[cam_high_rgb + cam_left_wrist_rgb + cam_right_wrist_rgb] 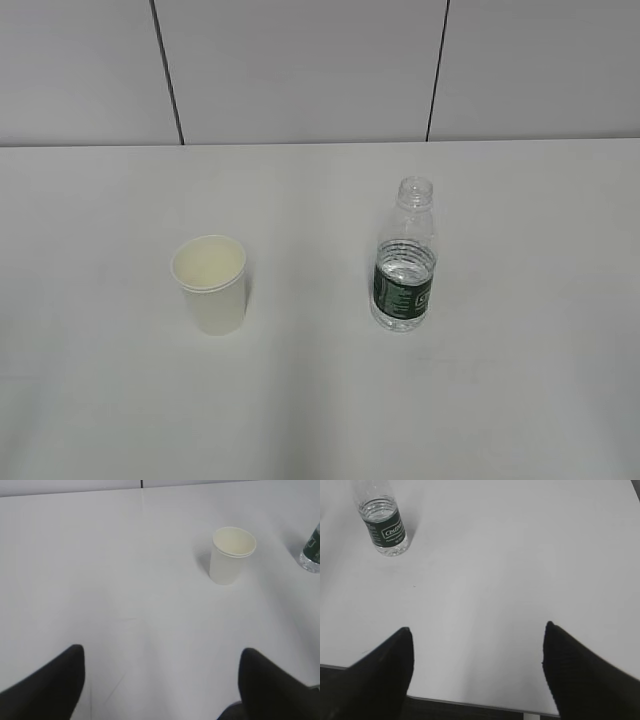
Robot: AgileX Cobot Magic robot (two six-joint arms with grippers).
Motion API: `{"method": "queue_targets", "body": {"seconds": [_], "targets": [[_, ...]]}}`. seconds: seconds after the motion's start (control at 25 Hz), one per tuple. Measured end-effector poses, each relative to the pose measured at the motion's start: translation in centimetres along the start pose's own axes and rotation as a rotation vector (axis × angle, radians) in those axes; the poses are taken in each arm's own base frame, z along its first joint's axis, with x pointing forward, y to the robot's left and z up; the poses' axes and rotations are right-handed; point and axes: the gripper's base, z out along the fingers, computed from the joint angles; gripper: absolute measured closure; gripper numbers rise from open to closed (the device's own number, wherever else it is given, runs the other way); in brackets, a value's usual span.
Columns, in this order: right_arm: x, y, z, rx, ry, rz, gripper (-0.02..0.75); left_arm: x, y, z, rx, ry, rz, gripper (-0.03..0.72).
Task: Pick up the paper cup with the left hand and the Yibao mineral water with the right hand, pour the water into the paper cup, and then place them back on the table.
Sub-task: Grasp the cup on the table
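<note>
A cream-white paper cup (pixel 211 283) stands upright on the white table (pixel 320 400), left of centre. To its right stands the Yibao mineral water (pixel 404 262), a clear capless bottle with a dark green label and some water inside. Neither arm shows in the exterior view. In the left wrist view the paper cup (pixel 231 555) sits far ahead and to the right of my left gripper (pixel 162 655), which is open and empty. In the right wrist view the bottle (pixel 384 522) stands far ahead at upper left of my right gripper (pixel 477 632), open and empty over the table's near edge.
A grey panelled wall (pixel 300 70) rises behind the table's far edge. The table's front edge (pixel 470 702) runs just under my right gripper. A sliver of the bottle (pixel 312 552) shows at the right border of the left wrist view.
</note>
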Motion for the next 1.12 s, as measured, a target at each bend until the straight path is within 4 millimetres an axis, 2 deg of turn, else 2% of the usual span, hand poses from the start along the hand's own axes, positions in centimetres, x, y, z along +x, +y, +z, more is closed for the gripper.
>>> {"method": "queue_targets", "body": {"seconds": [0.16, 0.64, 1.0, 1.12], "targets": [[0.0, 0.0, 0.0, 0.0, 0.0, 0.0, 0.146, 0.0, 0.0, 0.0, 0.0, 0.0, 0.0, 0.055], [0.0, 0.0, 0.0, 0.0, 0.0, 0.0, 0.145, -0.2, 0.0, -0.1, 0.002, -0.013, -0.001, 0.054], [0.0, 0.0, 0.0, 0.0, 0.0, 0.0, 0.146, -3.5, 0.2, -1.1, -0.024, -0.367, -0.002, 0.082], [0.0, 0.0, 0.0, 0.0, 0.0, 0.0, 0.146, -4.1, 0.2, -1.3, -0.028, -0.428, -0.003, 0.099]]}}
